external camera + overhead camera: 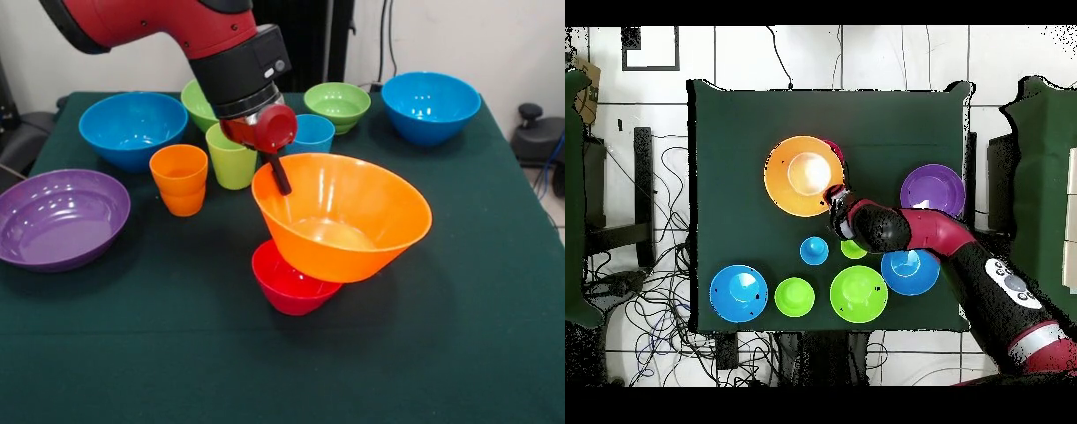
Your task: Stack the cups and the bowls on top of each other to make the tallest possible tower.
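My gripper [281,181] is shut on the far left rim of the big orange bowl [340,216], with one black finger inside the rim. The bowl hangs tilted, its underside over the small red bowl [290,283], which stands on the table; I cannot tell whether they touch. The overhead view shows the gripper [833,197] at the orange bowl's [800,176] edge, with the red bowl [835,152] peeking out beside it. The orange cup [179,179], lime green cup [231,159] and blue cup [311,134] stand upright behind the bowl.
A purple bowl [60,218] lies at the left edge. Two blue bowls [132,126] [430,104], a small green bowl [336,104] and a large green bowl [196,102], partly behind the arm, stand along the far side. The table is covered in dark green cloth [459,336].
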`<act>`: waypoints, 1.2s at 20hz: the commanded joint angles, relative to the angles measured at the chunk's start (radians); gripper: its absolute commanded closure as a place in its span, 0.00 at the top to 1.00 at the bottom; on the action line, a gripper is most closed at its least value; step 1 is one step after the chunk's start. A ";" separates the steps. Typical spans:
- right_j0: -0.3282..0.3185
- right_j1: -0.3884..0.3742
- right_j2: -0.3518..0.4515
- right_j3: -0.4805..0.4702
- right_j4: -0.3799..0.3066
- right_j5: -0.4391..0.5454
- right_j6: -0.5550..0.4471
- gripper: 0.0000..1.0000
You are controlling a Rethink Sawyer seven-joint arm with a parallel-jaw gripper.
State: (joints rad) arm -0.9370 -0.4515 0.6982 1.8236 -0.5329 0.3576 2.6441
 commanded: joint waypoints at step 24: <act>-0.076 0.072 0.115 -0.194 -0.010 0.248 -0.272 0.00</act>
State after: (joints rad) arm -1.0339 -0.4141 0.7766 1.7257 -0.5331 0.4903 2.6441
